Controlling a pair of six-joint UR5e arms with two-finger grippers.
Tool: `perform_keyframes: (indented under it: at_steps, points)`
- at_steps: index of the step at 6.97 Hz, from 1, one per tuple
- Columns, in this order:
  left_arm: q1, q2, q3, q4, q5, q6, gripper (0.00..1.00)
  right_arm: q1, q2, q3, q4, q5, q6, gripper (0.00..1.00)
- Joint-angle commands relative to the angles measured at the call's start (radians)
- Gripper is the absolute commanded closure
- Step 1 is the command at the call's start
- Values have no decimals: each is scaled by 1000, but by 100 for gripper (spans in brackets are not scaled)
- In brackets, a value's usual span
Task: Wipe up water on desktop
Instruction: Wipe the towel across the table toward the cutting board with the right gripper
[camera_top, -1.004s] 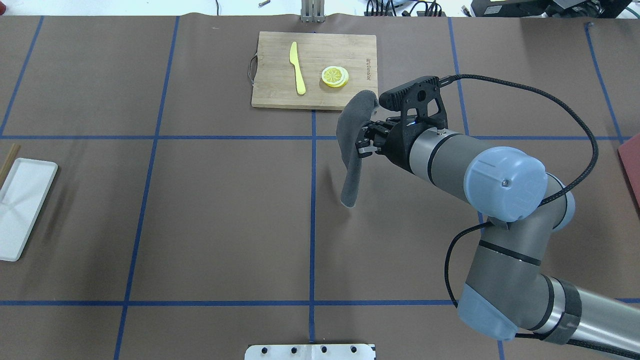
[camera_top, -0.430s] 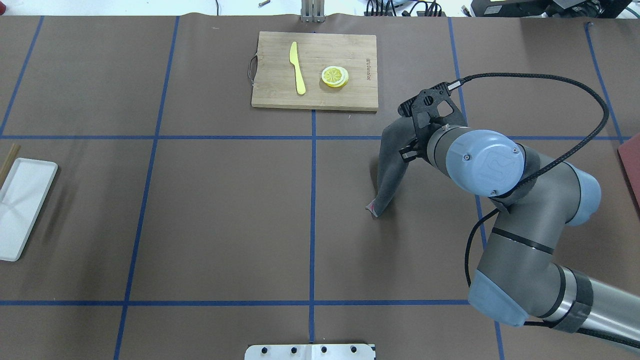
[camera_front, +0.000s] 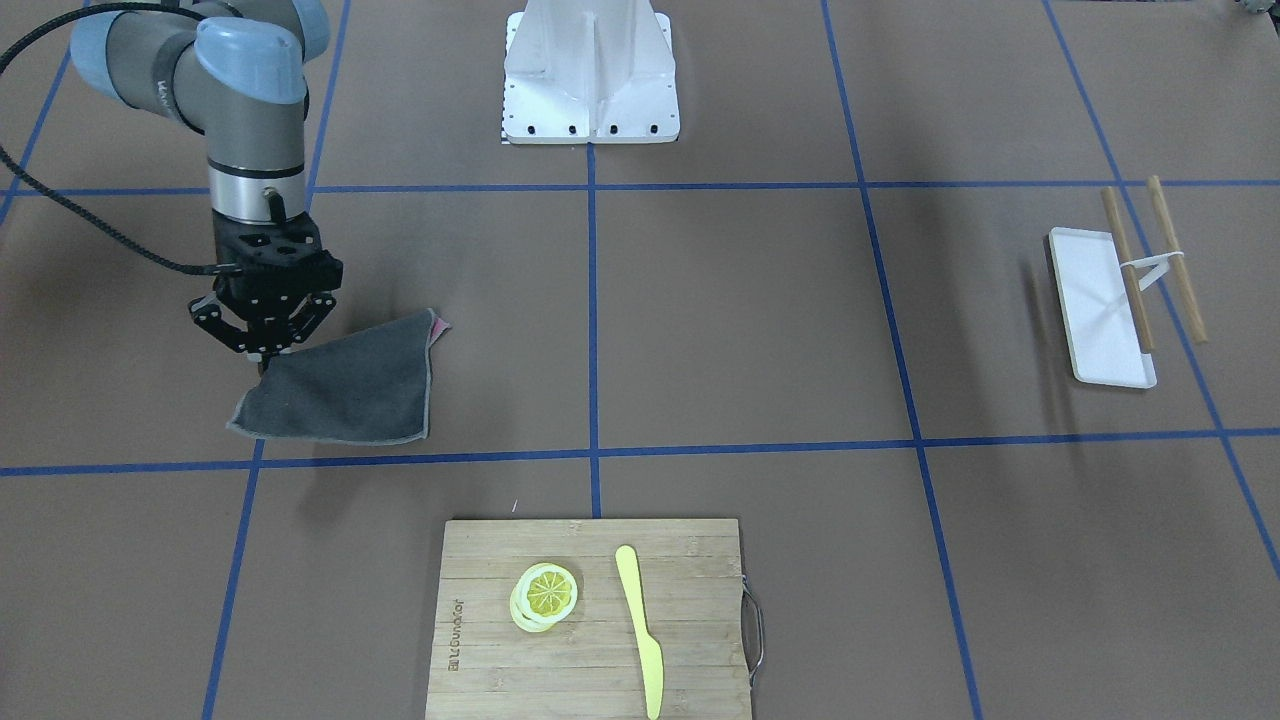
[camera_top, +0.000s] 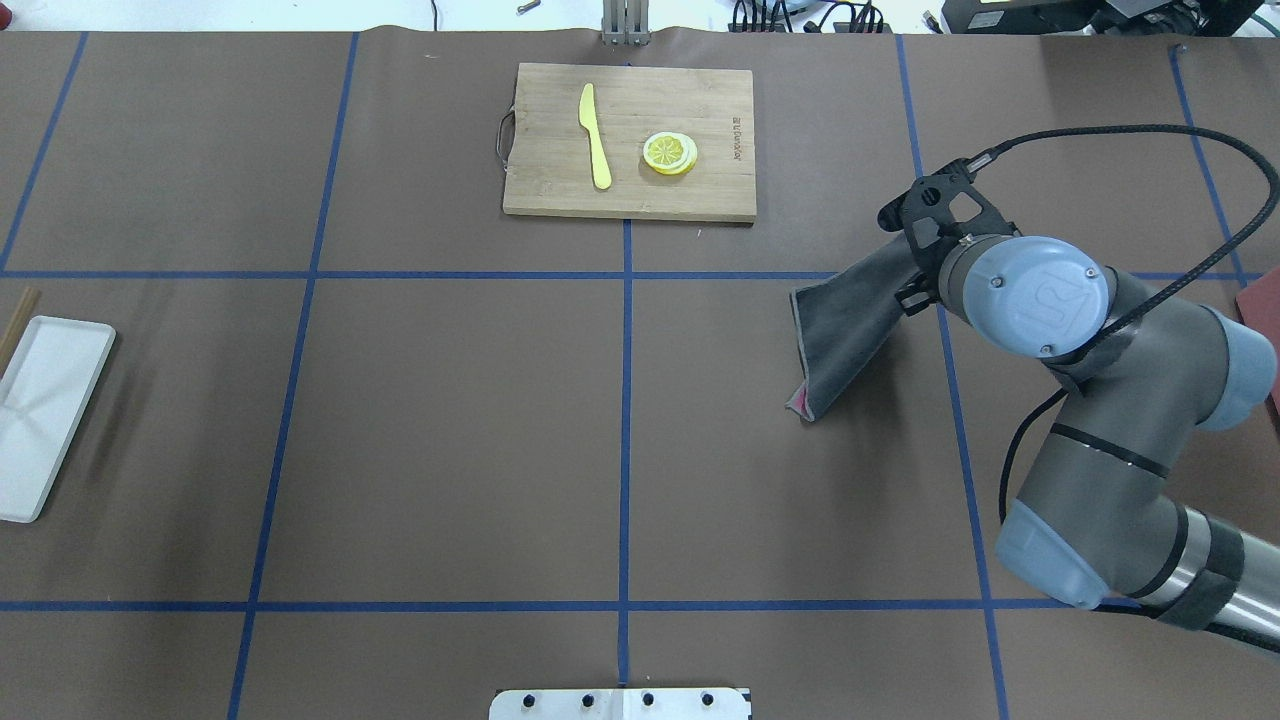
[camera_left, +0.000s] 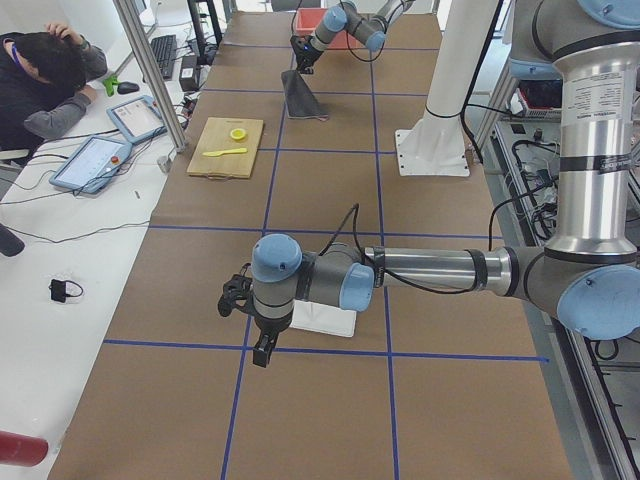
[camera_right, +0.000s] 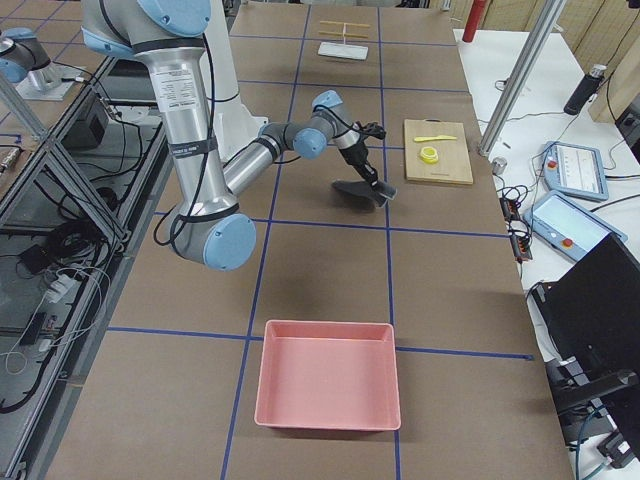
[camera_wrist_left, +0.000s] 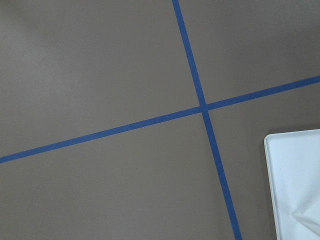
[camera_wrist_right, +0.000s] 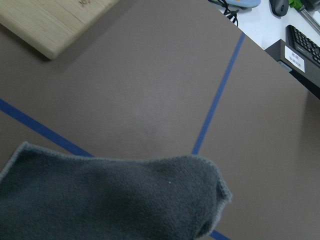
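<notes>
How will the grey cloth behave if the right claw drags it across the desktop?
Likely floppy: the grey cloth drapes from the right claw, one corner raised, the rest lying on the desktop. Probably light, held by one pinched corner. Its fuzzy weave may bunch rather than slide.

Desktop (camera_top: 450, 420): matte brown, ruled into large rectangles.
Tape lines (camera_top: 625, 400): thin, blue.
Cloth (camera_front: 345, 390): charcoal grey, with a paler grey stitched hem and a pink-red underside showing at one corner.
Cutting board (camera_top: 540, 180): pale bamboo with striped grain and dark lettering along one edge.
Knife (camera_top: 596, 140): plain yellow.
Lemon slice (camera_top: 669, 153): bright yellow segments, paler rim.
Tray (camera_top: 30, 460): white.
Sticks (camera_front: 1127, 270): tan wood, joined by a white band.
Bin (camera_right: 330, 380): salmon pink.
Right arm (camera_top: 1100, 490): silver-grey tubes, light blue joint caps, black rings.
Right gripper (camera_front: 263, 352): black.
Cable (camera_top: 1120, 128): black, braided.
Base plate (camera_front: 590, 90): white.
</notes>
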Motion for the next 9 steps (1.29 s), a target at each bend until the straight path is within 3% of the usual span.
perform_keyframes:
  at_steps: [1,3,6,9]
  points:
    - [-1,0,0,0,0,0,1,93,-74,-45,-2,9,-118,100]
    - [-1,0,0,0,0,1,1,100,-6,-85,-2,9,-97,100]
    - [-4,-2,0,0,0,-8,1,-113,296,-267,1,15,249,100]
    - [-8,0,0,0,0,-8,1,-264,544,-397,-8,-74,511,100]
